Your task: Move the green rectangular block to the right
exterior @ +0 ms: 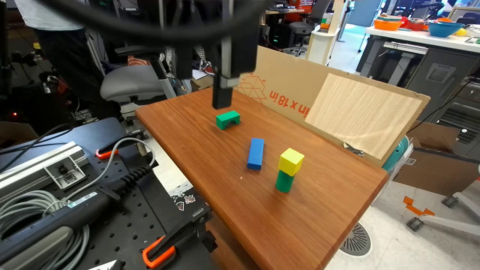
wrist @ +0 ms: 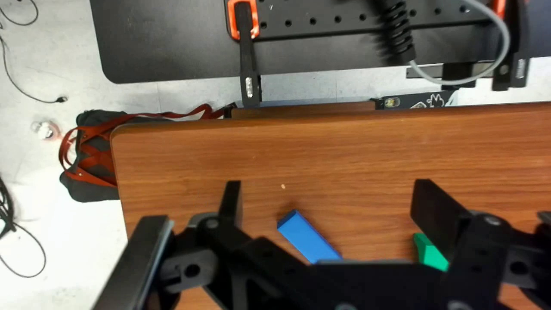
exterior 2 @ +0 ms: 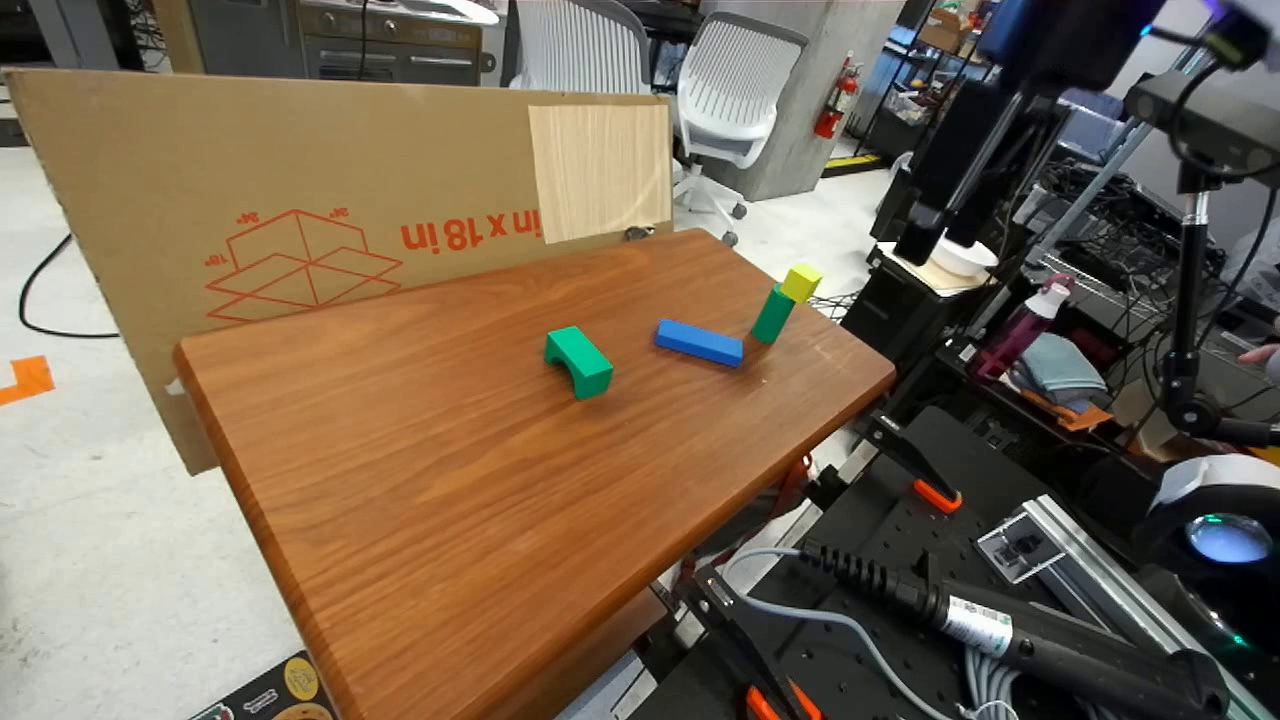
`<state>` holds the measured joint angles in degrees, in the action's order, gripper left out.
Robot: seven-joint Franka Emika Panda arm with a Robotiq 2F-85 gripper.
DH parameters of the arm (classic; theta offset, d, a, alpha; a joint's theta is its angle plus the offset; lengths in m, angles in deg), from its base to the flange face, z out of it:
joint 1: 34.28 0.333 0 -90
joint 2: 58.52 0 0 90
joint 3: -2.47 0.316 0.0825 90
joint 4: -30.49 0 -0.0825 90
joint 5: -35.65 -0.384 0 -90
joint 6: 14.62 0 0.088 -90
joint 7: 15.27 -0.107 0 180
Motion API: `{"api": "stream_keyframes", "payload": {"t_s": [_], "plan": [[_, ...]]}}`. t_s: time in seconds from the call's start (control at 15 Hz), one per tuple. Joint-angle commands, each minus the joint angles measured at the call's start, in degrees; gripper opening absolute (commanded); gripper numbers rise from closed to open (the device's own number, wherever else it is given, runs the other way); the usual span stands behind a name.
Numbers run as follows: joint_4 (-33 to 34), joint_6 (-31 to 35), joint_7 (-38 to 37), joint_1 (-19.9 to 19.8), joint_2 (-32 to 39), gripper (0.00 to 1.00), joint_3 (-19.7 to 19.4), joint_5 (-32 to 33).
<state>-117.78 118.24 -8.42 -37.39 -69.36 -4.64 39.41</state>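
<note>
On the brown table [exterior: 322, 225], the green block [exterior: 228, 119] rests on its two feet, an arch cut from its underside. The blue block [exterior: 255, 154] lies near it, the two apart. Past the blue block, on the side away from the green one, an upright green post [exterior: 284, 182] carries a yellow cube [exterior: 291, 162]; I take the low arched block, not that post, to be the one meant.

The gripper [wrist: 327, 193] hangs well above the table, its fingers [wrist: 231, 200] spread wide and holding nothing. In the wrist view the blue block shows below the gap between them, while the green block is partly hidden by the finger at the picture's right.

The step in hand looks to be the approach: the green block is untouched, and the grasp is not yet made. The next move, as I judge it, calls for travel sideways until the green block sits centred under the gap, a turn of the wrist if its angle demands one, and a straight descent. The fingers would do best to close on the solid upper part rather than low over the hollow. Whose right is meant, the sentence does not say; in both exterior views the blue block lies to the right of the green one, so a lift seems safer than a push.
</note>
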Motion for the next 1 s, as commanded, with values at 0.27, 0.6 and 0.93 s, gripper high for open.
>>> {"api": "stream_keyframes", "payload": {"t_s": [0.27,0.6,0.93], "plan": [[6.39,15.02,-0.55,0.66,19.26,1.0,3.31,1.22],[11.81,16.05,-1.39,2.07,24.43,1.0,6.36,0.38],[15.18,15.18,-4.04,5.19,26.08,1.0,9.42,0.68]]}}
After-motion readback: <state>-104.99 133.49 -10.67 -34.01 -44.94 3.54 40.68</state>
